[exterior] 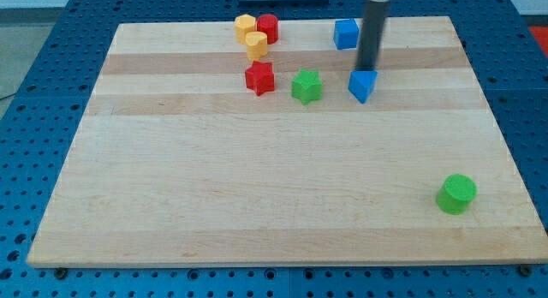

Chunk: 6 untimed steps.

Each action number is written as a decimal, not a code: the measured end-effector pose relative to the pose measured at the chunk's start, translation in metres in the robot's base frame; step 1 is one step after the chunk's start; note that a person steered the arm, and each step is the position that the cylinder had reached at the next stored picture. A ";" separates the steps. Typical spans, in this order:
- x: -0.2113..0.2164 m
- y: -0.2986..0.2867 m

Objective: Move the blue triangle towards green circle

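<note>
Wooden board [282,195] lies on blue perforated table [51,41], tip [366,69] behind blue triangle [362,86]

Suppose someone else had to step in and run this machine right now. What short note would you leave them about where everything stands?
Tip: my tip is down on the board, right at the top edge of the blue triangle, touching it or nearly so.
Job's things: the blue triangle sits in the upper middle-right of the wooden board; the green circle is far off, near the view's bottom right corner.
Done: tip is lined up behind the triangle.
Left: almost all of the push, down and to the view's right, toward the circle. The path between looks free of blocks.
Nearby: green star to the triangle's left, blue cube above it.
</note>
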<state>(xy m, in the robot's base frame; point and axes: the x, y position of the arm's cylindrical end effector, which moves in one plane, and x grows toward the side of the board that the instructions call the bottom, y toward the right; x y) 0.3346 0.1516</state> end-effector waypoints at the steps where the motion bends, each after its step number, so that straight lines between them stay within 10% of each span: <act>1: 0.059 0.050; 2: 0.093 0.060; 4: -0.008 -0.014; 6: 0.113 -0.038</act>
